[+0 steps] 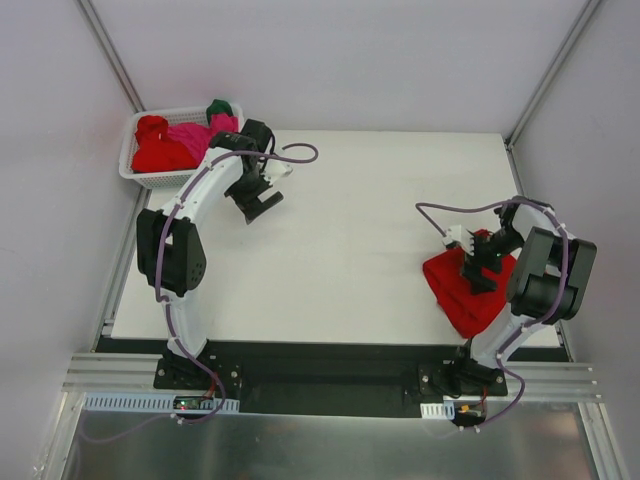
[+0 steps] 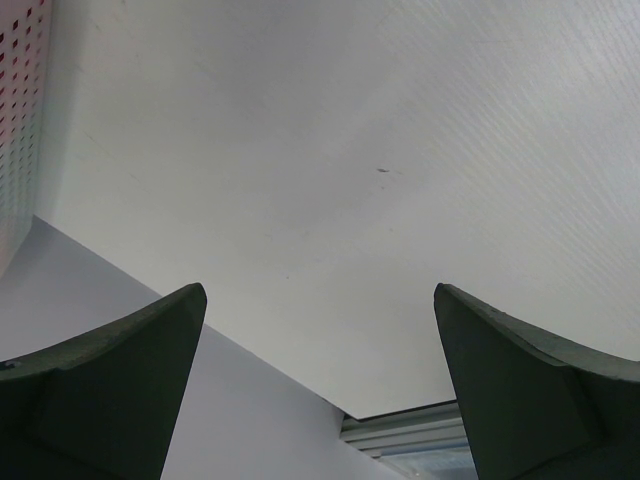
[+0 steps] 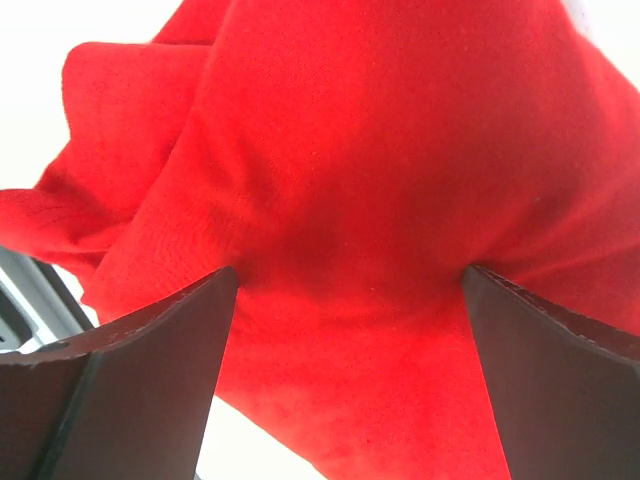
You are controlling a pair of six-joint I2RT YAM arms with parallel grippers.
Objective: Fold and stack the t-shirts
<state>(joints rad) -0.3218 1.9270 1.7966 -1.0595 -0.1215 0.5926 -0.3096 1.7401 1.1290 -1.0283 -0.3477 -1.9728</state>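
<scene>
Two grippers stood with their jaws spread wide. The right gripper [image 1: 478,272] hung over a red t-shirt [image 1: 455,300] that lay roughly folded by the table's [image 1: 350,240] right edge, toward the near corner. Its fingertips [image 3: 215,290] met the cloth, which bulged up between them, but nothing was pinched. The left gripper [image 1: 262,200] was above bare table near the far left corner, holding and touching nothing. Just beside it, a white lattice basket [image 1: 128,160] at that corner held more t-shirts [image 1: 165,150]: red ones, a magenta-pink shirt [image 1: 195,135] and a dark green shirt [image 1: 220,107].
</scene>
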